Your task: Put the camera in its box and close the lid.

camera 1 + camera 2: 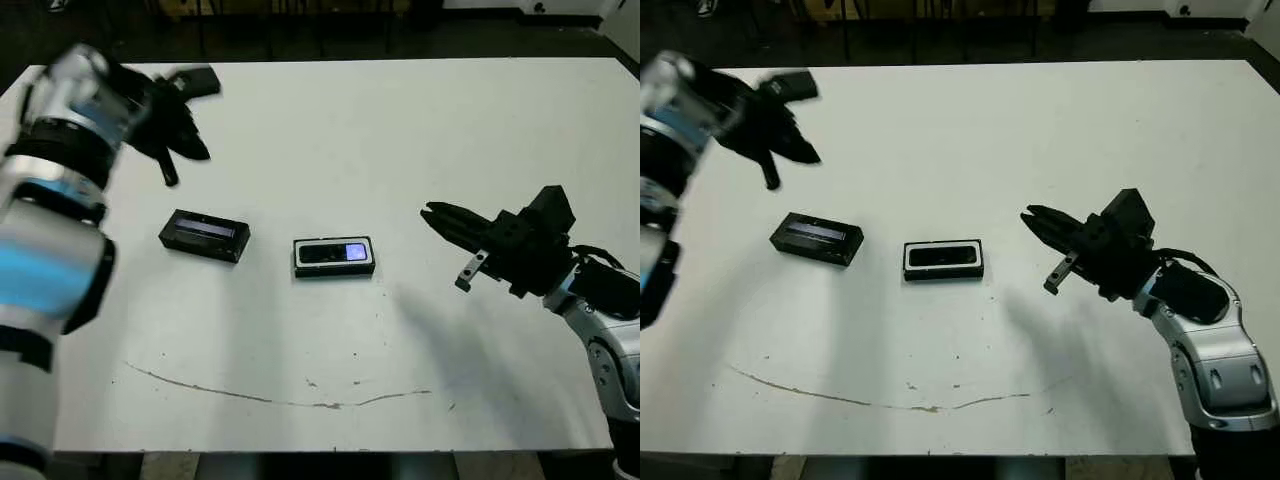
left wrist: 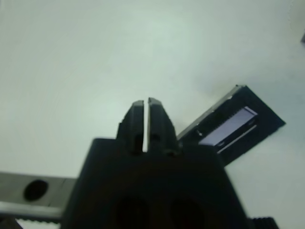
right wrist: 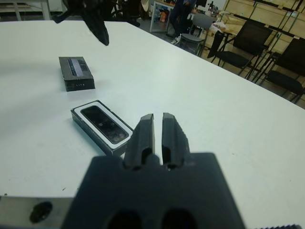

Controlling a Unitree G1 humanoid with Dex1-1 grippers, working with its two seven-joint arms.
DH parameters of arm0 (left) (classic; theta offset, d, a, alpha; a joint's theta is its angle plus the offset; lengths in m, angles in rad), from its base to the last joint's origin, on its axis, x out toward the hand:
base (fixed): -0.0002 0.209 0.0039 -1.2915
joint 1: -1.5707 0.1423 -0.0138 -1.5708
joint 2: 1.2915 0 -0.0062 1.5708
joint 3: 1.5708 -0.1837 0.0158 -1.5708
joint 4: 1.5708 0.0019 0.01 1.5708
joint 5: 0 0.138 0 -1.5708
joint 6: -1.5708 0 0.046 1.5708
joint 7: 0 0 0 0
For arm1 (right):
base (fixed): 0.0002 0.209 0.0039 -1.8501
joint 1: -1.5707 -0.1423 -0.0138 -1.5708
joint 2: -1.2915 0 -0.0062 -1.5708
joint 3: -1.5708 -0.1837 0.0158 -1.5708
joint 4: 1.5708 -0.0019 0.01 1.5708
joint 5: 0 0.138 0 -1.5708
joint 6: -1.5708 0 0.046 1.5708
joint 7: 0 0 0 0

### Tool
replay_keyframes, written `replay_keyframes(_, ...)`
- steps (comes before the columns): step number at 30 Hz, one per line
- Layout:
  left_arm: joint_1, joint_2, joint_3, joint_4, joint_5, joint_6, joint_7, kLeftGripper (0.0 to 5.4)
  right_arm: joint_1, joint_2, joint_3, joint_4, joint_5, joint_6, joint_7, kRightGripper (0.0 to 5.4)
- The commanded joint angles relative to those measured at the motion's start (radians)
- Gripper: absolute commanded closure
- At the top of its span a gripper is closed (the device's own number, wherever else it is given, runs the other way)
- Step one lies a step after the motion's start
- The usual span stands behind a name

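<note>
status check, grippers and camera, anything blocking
Left gripper and right gripper both shut, empty, clear of the table. Camera already in box. Lid off, lying beside the box. Nothing in the way.

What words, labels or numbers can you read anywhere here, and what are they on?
No readable text in any view.
The lid: only a pale glossy strip, plus tiny light marks on its end wall in the right wrist view, too small to read.
The camera in the box: a bluish-white shiny patch, no lettering legible.
The table: only scuff marks.
</note>
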Motion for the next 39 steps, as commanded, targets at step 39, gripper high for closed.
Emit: replay_keyframes(39,0.168,-0.032,-0.061,0.059,0.187,0.013,-0.005,5.4,0.069,-0.046,0.043,-0.008,-0.045,-0.02,-0.04,5.39)
